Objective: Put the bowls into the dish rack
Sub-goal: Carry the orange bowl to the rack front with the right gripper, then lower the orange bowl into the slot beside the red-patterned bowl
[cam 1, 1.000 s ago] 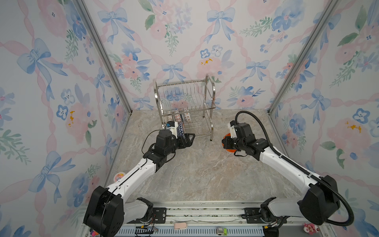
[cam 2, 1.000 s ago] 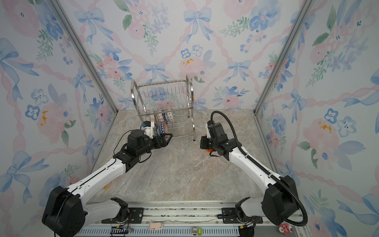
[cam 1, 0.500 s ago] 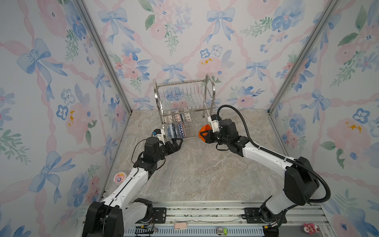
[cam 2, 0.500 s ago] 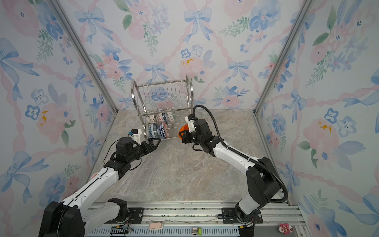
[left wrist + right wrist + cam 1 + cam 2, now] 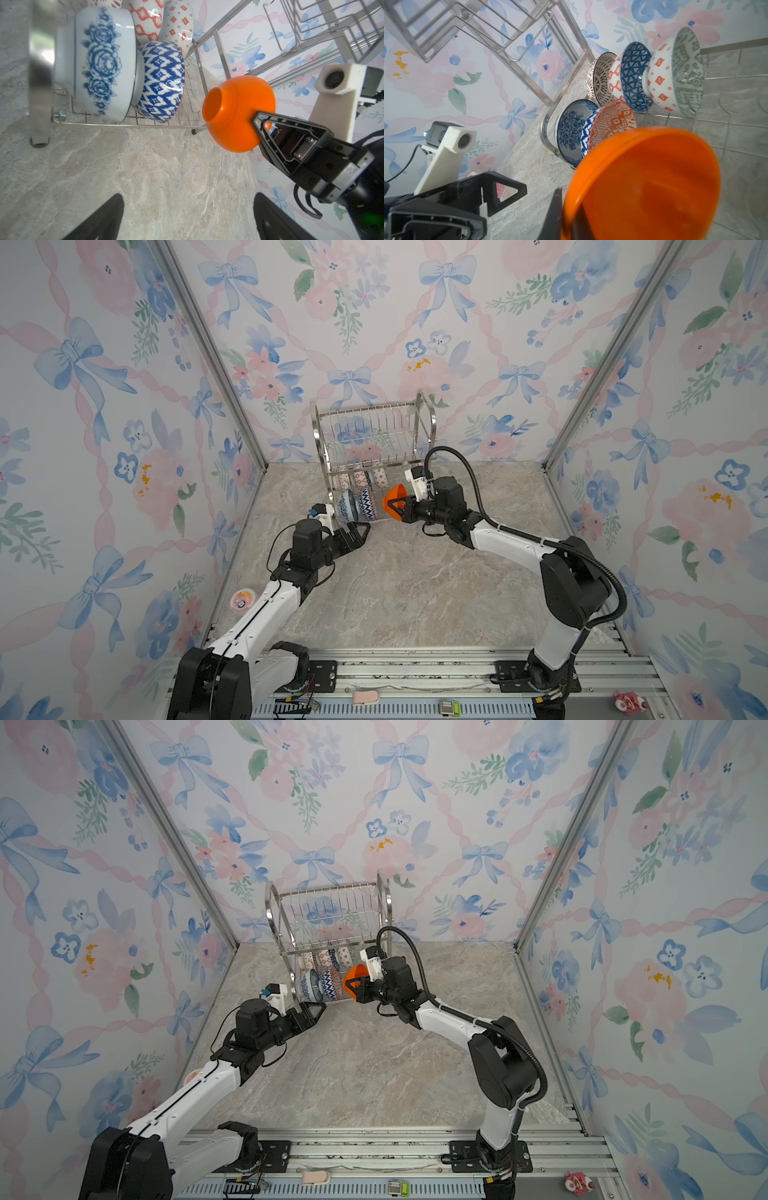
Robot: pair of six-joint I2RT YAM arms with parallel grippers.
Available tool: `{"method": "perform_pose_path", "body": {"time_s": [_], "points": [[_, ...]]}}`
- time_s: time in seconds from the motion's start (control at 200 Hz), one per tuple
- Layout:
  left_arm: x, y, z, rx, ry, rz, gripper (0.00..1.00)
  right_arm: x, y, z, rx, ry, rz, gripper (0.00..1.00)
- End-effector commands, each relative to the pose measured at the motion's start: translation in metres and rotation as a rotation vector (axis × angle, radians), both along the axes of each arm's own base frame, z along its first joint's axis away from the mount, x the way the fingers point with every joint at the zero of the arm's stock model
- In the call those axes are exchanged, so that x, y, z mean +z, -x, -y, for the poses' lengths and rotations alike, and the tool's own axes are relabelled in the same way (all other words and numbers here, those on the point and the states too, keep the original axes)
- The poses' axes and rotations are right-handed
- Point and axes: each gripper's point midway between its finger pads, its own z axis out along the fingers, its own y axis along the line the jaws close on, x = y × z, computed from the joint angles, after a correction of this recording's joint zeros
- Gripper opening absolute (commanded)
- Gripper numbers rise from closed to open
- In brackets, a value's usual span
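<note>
**Item in hand.** The orange bowl (image 5: pixel 395 501) is plain and glossy, with a narrow foot ring and a wide flaring mouth. It is clear of the surface and tipped on edge, foot toward the rack and mouth toward the right arm. The right gripper (image 5: pixel 392 509) is clamped tight on its rim.

**Position.** The bowl hangs at the front right corner of the dish rack's (image 5: pixel 365 408) lower tier, just beside the blue-white zigzag bowl (image 5: pixel 160 81). The left wrist view shows a gap between the two. The rack stands at the far edge of the marble surface (image 5: pixel 415 593), about mid-width.

**Rack contents.** All bowls are on the lower tier, on edge.
- Front row: the blue rose bowl (image 5: pixel 99 62), then the zigzag bowl.
- Back row: the dark lattice bowl (image 5: pixel 600 81), the orange-red lattice bowl (image 5: pixel 145 18) and the orange-diamond bowl (image 5: pixel 178 22), leaning together.

**Clearance.** Bare wire runs from the zigzag bowl to the rack's right frame. The middle of the surface between the arms lies open. The left gripper (image 5: pixel 361 529) has its jaws spread wide and holds nothing. It sits low just before the front row, near the rack's front left leg.

**View differences.**
- Only the right wrist view shows the insides: orange pattern in the zigzag bowl, dark blue triangles in the orange-red lattice bowl, grey-green in the orange-diamond bowl.
- Only the left wrist view shows the orange bowl's foot.
- Whether that bowl touches the rack's lower rail cannot be told.
</note>
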Motion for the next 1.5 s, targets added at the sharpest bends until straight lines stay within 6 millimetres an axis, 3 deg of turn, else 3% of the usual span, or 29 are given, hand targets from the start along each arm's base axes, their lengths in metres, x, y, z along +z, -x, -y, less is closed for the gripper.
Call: {"method": "perform_pose_path", "body": {"time_s": [0.0,0.635,1.03,1.275,1.43,1.495], "points": [[0.003,-0.002,-0.002,-0.001,0.006,0.013,0.98,0.018,-0.010,-0.014,0.055,-0.098,0.058,0.00],[0.004,-0.007,-0.008,0.016,-0.048,0.012,0.98,-0.018,-0.052,-0.022,0.122,-0.276,-0.019,0.00],[0.002,-0.008,-0.010,0.025,-0.066,0.006,0.98,-0.062,-0.067,-0.025,0.114,-0.236,-0.087,0.00],[0.001,-0.008,-0.011,0.024,-0.074,0.003,0.98,-0.078,-0.075,-0.009,0.076,-0.216,-0.119,0.02],[0.001,-0.008,-0.011,0.025,-0.073,0.002,0.98,-0.076,-0.072,-0.004,0.083,-0.181,-0.114,0.09],[0.000,-0.008,-0.011,0.026,-0.073,0.000,0.98,-0.072,-0.069,-0.005,0.100,-0.174,-0.106,0.16]]}}
